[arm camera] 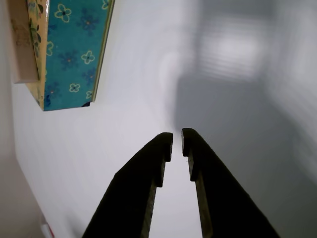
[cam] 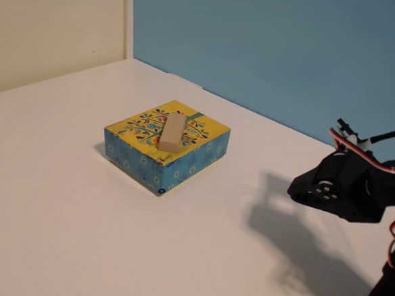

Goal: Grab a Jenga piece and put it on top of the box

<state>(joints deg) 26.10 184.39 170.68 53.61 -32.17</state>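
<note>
Jenga piece [cam: 173, 132] lies flat atop the box [cam: 183, 162] on the white tabletop [cam: 76, 234]. From the box, the arm sits toward four o'clock in the fixed view, well apart, jaws nearly pressed together and empty in the wrist view.

White table [cam: 78, 201] — blue wall [cam: 272, 45], cream wall [cam: 50, 22].

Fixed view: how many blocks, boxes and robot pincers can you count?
Jenga piece, lying on the box top: 1
Box, yellow top with blue sides: 1
Pincer, holding nothing: 1
Total: 3
</note>
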